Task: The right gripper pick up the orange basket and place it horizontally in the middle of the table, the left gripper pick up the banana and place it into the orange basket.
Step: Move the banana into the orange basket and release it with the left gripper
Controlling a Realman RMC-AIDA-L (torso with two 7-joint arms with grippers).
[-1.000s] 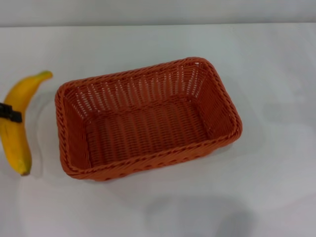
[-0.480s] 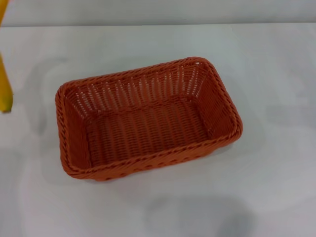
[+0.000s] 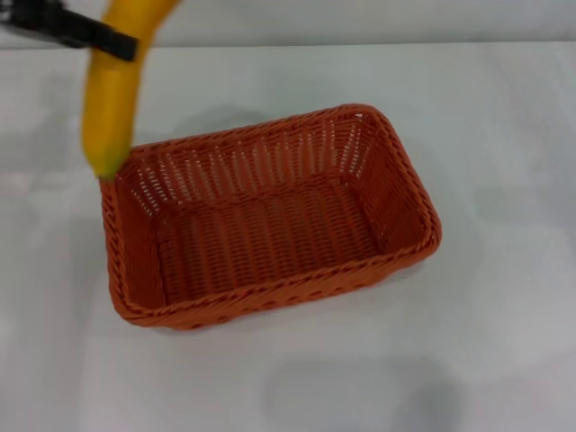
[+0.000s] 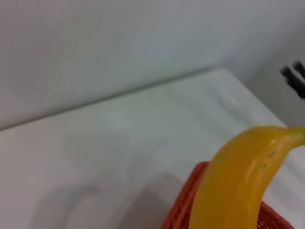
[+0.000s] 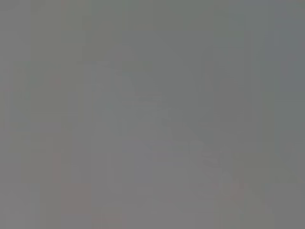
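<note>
Seen from the robot's head, a white desk (image 3: pixel 504 135) fills nearly the whole view, with a pale wall along its far edge. An orange woven basket (image 3: pixel 270 216) sits near the middle of the desk, its long side running roughly across the view and slightly turned, its open top facing up and nothing inside it. At the upper left, the left tool (image 3: pixel 94 38) reaches in from the edge as a black claw and is clamped around a yellow banana (image 3: pixel 112 90) near the banana's upper part. The banana hangs almost upright, lifted off the desk, with its lower tip just above the basket's far left corner; whether the tip touches the rim cannot be told. The right tool does not appear in this view. From the left wrist, the banana (image 4: pixel 238 176) curves large across the lower right, close to the camera, with a piece of the orange basket (image 4: pixel 183 210) rim showing behind and below it, and the white desk (image 4: pixel 119 143) stretching away to the wall. A small dark object sits at the far right edge, too little of it showing to identify. The right wrist view is a flat grey blur with nothing recognisable in it.
</note>
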